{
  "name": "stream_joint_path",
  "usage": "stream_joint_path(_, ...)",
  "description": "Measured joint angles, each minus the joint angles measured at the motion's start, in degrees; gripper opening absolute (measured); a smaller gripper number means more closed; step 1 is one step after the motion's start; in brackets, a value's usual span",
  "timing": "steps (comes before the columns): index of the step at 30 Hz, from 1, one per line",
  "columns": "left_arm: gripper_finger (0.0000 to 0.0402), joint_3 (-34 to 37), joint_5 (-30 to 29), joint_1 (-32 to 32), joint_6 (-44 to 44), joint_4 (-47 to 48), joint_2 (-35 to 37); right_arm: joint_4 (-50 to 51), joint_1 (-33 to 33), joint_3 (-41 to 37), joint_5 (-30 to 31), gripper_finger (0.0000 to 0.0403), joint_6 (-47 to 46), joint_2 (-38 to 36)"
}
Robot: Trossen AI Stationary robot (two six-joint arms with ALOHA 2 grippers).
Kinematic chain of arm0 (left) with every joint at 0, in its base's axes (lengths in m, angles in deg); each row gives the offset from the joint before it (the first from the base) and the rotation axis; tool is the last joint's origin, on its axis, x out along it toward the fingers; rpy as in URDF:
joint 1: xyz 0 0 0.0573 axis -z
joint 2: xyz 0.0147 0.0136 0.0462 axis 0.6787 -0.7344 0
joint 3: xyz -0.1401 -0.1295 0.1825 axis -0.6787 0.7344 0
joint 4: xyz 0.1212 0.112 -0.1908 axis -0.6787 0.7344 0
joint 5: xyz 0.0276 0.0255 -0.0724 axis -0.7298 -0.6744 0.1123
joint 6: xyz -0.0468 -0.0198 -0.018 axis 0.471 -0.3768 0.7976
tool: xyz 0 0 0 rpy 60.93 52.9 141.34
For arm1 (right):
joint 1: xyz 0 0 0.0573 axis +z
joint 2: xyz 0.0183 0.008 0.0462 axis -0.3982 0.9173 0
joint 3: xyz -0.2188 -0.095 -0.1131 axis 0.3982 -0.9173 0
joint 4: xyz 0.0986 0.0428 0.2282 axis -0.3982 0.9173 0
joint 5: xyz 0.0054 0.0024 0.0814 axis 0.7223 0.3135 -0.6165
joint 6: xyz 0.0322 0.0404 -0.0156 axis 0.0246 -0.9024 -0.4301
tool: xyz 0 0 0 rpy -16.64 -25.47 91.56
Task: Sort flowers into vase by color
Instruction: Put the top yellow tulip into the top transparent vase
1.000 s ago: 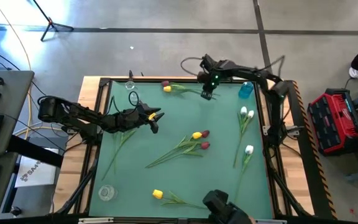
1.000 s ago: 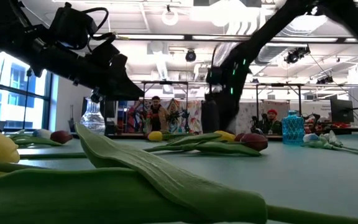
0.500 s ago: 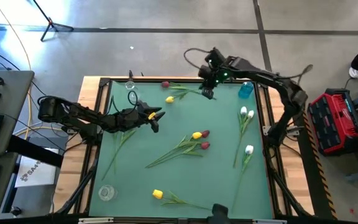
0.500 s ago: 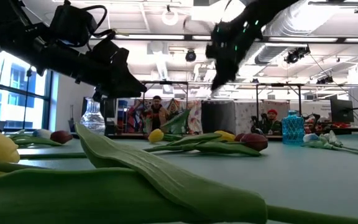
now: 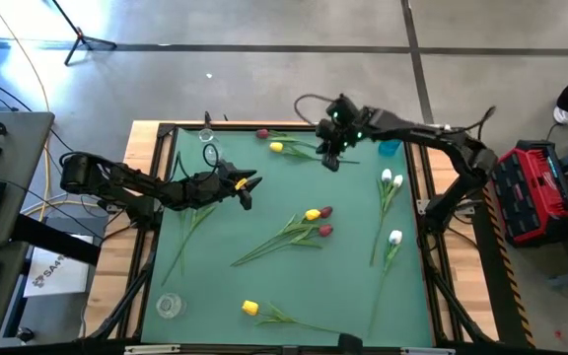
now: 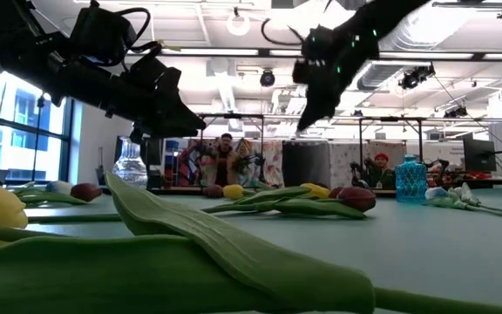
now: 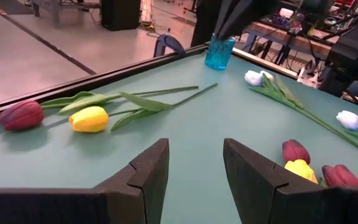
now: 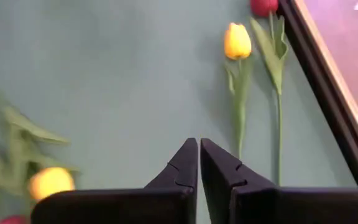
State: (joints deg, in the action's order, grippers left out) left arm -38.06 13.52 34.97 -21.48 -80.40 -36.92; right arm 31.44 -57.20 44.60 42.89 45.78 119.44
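Observation:
Several artificial tulips lie flat on the green table. A yellow tulip (image 5: 276, 148) (image 8: 237, 40) and a dark red tulip (image 5: 261, 133) (image 8: 263, 6) lie side by side by the far edge. My right gripper (image 5: 331, 158) (image 8: 199, 149) hangs shut and empty above the table, over the stem end of that yellow tulip (image 6: 232, 190). My left gripper (image 5: 248, 187) (image 7: 194, 162) waits open at the left middle, pointing right across the table. A blue vase (image 5: 390, 146) (image 7: 219, 53) stands at the far right. A clear vase (image 6: 131, 166) stands at the far left.
A yellow and two dark red tulips (image 5: 316, 222) lie mid-table, two white tulips (image 5: 392, 179) and one more (image 5: 394, 238) at the right, a yellow tulip (image 5: 249, 309) at the near edge. A clear glass (image 5: 169, 306) stands near left. A raised black rim (image 5: 304, 128) bounds the green table top.
My right gripper has risen from table level by the yellow tulip's stem to well above the table and drifted slightly toward the near edge. The yellow tulip by the far edge has slid a little toward the right and near side.

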Motion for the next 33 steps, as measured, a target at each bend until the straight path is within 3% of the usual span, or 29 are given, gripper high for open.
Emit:
stream_joint_path(5,0.0142,0.0,0.0,0.0,0.0,0.02,0.0,-12.61,0.4,-10.13,10.47,0.0079,2.32,0.11)
stream_joint_path(9,0.0142,0.0,0.0,0.0,-0.32,0.04,0.0,-14.87,-0.73,-13.08,10.72,0.0138,0.88,1.4)
stream_joint_path(12,0.0142,0.0,-0.07,-0.07,-0.48,0.02,0.0,-13.1,-1.49,-12.75,10.52,0.0155,0.0,5.12)
stream_joint_path(18,0.0142,0.0,-0.05,-0.07,-0.42,0.06,0.0,-9.89,-2.57,-8.58,12.58,0.0136,2.58,12.42)
stream_joint_path(26,0.0142,-0.02,0.0,0.07,0.02,0.28,-0.02,-2.3,-3.88,-2.35,11.83,0.0109,7.03,16.06)
stream_joint_path(33,0.0142,-0.02,-0.02,0.07,-0.44,0.33,-0.02,0.01,-3.79,-1.36,11.37,0.0073,8.02,20.39)
